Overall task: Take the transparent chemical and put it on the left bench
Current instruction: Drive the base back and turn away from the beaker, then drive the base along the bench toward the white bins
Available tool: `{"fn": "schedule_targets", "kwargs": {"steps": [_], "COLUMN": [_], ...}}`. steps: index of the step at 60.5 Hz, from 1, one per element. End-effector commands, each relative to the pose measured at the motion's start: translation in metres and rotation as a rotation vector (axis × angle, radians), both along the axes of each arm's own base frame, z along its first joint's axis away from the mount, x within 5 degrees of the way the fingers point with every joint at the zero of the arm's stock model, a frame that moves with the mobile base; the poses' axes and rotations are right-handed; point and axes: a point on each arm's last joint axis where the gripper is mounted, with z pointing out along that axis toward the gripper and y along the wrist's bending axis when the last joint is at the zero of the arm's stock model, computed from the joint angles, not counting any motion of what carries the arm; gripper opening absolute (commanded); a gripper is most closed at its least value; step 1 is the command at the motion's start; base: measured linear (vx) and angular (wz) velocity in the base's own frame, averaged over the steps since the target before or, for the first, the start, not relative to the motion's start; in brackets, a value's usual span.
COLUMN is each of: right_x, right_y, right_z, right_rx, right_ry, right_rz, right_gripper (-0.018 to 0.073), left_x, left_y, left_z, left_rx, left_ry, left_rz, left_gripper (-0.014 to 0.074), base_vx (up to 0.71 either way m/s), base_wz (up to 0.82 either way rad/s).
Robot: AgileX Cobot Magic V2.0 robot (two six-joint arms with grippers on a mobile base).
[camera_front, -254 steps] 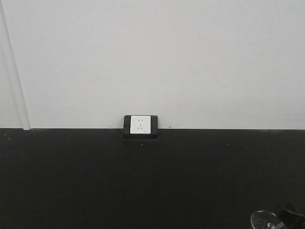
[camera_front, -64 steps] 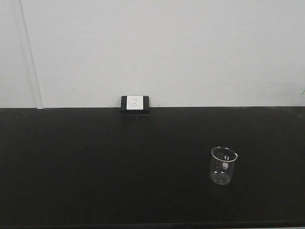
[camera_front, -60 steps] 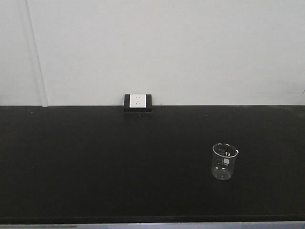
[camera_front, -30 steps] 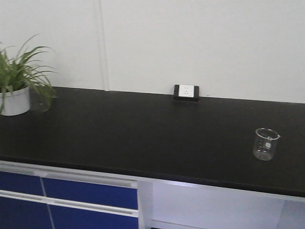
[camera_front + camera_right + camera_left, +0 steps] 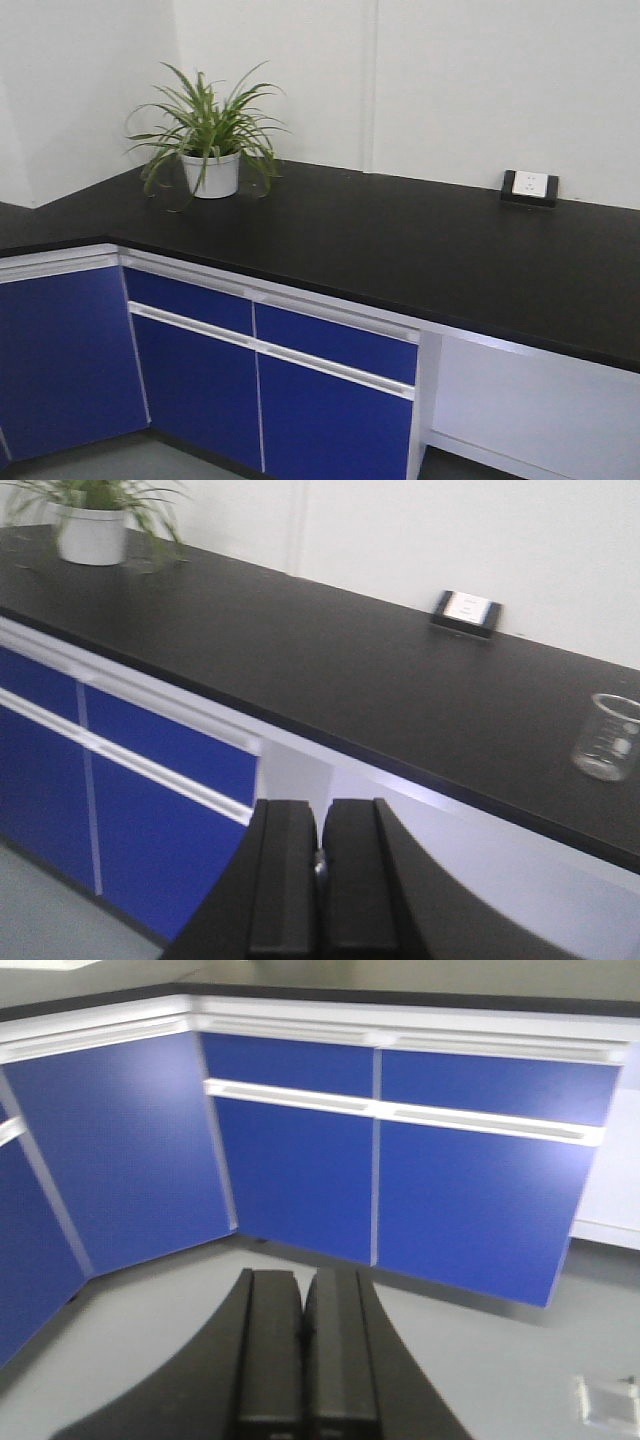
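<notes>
A clear glass beaker (image 5: 606, 737) stands upright on the black bench top (image 5: 330, 670), far right in the right wrist view. It is out of frame in the front view. My right gripper (image 5: 320, 825) is shut and empty, held in front of the bench, well left of and higher than the beaker. My left gripper (image 5: 303, 1295) is shut and empty, above the grey floor, facing the blue cabinets (image 5: 300, 1150). The left bench (image 5: 20, 225) shows as a black top meeting the main bench (image 5: 400, 250) at the corner.
A potted green plant (image 5: 210, 135) in a white pot stands near the bench corner; it also shows in the right wrist view (image 5: 92, 520). A wall socket (image 5: 529, 186) sits at the back of the bench. Blue cabinet doors and drawers (image 5: 200, 370) run below.
The view has swung left: the beaker has left the front view, the socket has shifted to the right, and the plant, the corner and the blue cabinets have come into view.
</notes>
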Motion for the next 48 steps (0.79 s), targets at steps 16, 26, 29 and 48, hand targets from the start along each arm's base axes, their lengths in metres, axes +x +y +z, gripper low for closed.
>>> {"fn": "schedule_targets", "kwargs": {"steps": [16,26,29,48], "right_x": [0.0013,0.0013,0.0013,0.0013], "right_y": [0.0025,0.0025,0.0025,0.0025], "right_z": [0.0163,0.0163,0.0163,0.0163], "right_rx": [-0.005,-0.005,-0.005,-0.005], "right_ry": [-0.098,-0.098,-0.098,-0.098], "right_rz": [0.028,0.028,0.028,0.028], "right_gripper": [-0.0004,-0.0004,-0.0004,-0.0004], "left_x": [-0.0015,-0.0015,-0.0015,-0.0015], "left_y": [0.0002,0.0002,0.0002,0.0002], "left_z": [0.0027,0.0027,0.0027,0.0027], "left_rx": [-0.014,-0.014,-0.014,-0.014], "left_ry": [-0.081,-0.081,-0.081,-0.081], "left_rz": [-0.001,-0.001,-0.001,-0.001], "left_gripper": [-0.0003,-0.0003,-0.0003,-0.0003], "base_vx": [-0.25,-0.19,-0.15,-0.12], "base_wz": [0.47,0.54,0.59,0.68]}}
